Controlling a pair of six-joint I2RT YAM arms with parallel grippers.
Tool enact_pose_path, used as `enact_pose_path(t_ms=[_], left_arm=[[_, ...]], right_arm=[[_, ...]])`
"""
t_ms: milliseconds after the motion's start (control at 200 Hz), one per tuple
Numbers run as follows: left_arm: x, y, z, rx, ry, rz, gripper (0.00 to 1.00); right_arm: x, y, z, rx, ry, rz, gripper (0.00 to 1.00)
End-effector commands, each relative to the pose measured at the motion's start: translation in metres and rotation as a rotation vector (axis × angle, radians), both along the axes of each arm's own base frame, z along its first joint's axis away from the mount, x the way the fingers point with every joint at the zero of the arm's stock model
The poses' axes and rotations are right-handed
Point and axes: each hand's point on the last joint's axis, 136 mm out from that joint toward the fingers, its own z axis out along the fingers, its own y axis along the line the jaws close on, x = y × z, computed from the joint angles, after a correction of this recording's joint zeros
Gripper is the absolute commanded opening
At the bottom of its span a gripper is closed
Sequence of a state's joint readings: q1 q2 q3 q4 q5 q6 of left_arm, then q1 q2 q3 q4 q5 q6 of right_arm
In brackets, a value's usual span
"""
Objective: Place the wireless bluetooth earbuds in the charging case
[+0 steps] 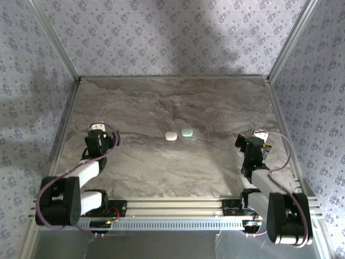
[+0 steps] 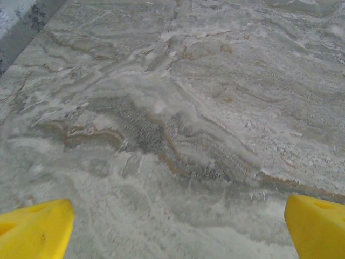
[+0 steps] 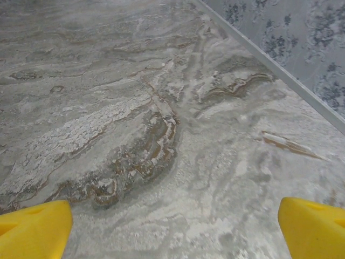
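Observation:
Two small oval cases lie side by side at the middle of the marble table, a white case [image 1: 171, 136] on the left and a mint case [image 1: 187, 132] on the right. The tiny white earbuds are out of view. My left gripper [image 1: 98, 131] rests low over the table's left side, well away from the cases. In the left wrist view it [image 2: 178, 232] is open, with bare marble between its yellow fingertips [image 2: 38, 229]. My right gripper [image 1: 253, 141] sits at the right side and is also open [image 3: 175, 229], with only marble between its fingertips [image 3: 312, 226].
Metal frame rails [image 1: 63, 127] edge the table on the left and right, and patterned fabric walls [image 1: 172, 38] close it in. The right rail [image 3: 269, 59] runs close past my right gripper. Bare marble [image 1: 178, 102] lies around the cases.

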State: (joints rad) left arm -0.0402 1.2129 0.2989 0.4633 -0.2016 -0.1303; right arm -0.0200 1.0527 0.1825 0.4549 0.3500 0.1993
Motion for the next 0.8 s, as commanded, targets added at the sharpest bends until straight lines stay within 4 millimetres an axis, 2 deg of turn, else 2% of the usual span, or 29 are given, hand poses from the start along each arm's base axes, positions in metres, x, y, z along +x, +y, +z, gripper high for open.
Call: enact_pose_path(t_ms=[0,180,275,350,490,595,690,735,795], left_arm=[[0.031,-0.001,0.039,0.020,-0.170,-0.022,1.00],[0.040,0.008,0.041,0.055,-0.199,-0.002,1.00],[0.044,0.016,0.034,0.026,-0.203,0.016,1.00],[0.049,0.014,0.030,0.024,-0.187,-0.005,1.00],[0.055,0.010,0.024,0.022,-0.167,-0.031,1.00],[0.064,-0.001,0.010,0.020,-0.126,-0.096,1.00],[0.063,-0.003,0.010,0.026,-0.136,-0.106,1.00],[0.063,-0.003,0.010,0.026,-0.136,-0.106,1.00],[0.063,-0.003,0.010,0.026,-0.134,-0.104,1.00]], right_arm=[[0.035,0.002,0.038,-0.033,-0.146,0.035,1.00],[0.067,0.016,0.034,-0.094,-0.131,0.136,1.00],[0.077,0.034,0.027,-0.158,-0.101,0.225,1.00],[0.085,0.046,0.022,-0.187,-0.071,0.276,1.00],[0.085,0.046,0.020,-0.181,-0.062,0.284,1.00],[0.085,0.044,0.017,-0.148,-0.069,0.289,1.00],[0.090,0.042,0.007,-0.123,-0.082,0.302,1.00],[0.089,0.042,0.002,-0.110,-0.028,0.305,1.00],[0.091,0.041,0.004,-0.101,-0.049,0.309,1.00]])
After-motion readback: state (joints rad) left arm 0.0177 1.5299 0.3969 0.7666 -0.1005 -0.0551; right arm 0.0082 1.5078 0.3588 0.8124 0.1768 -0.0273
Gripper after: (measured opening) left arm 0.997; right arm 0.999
